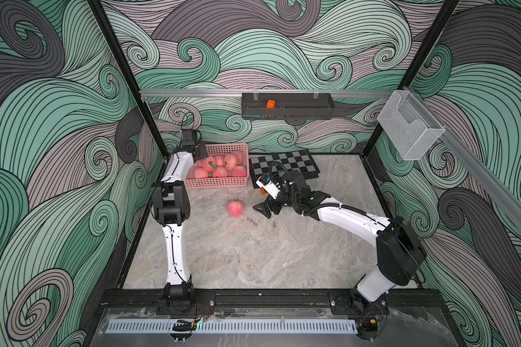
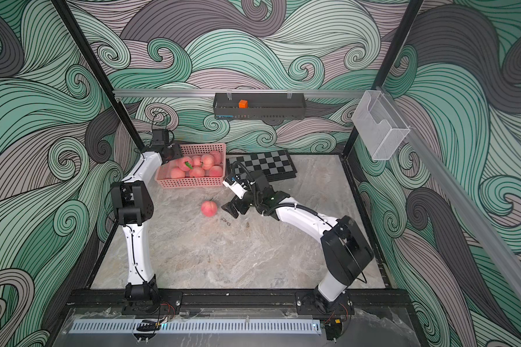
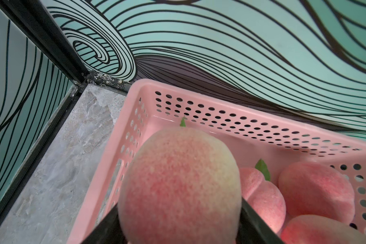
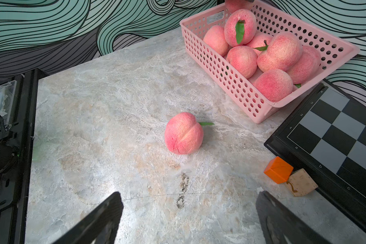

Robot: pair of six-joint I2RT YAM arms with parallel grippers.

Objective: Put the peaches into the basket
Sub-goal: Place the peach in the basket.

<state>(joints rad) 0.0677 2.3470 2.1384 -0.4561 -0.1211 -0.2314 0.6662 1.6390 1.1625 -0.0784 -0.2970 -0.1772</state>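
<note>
1. Over the left end of the pink basket (image 3: 199, 99), my left gripper (image 3: 179, 221) is clamped on a held peach (image 3: 179, 179). I take this to be the drop step for that fruit.
2. The held peach hangs above the basket floor, just beside the pile of peaches (image 1: 220, 166) lying inside. The next move, I judge, is to part the jaws gently so it settles without rolling out.
3. One loose peach (image 4: 183, 133) lies on the marble tabletop (image 4: 114, 105), in front of the basket and clear of it.
4. My right gripper (image 4: 189, 195) hangs well above the table with jaws wide apart and empty. The loose peach sits near, ahead of the fingers and not between them, so that arm must advance before closing.
</note>
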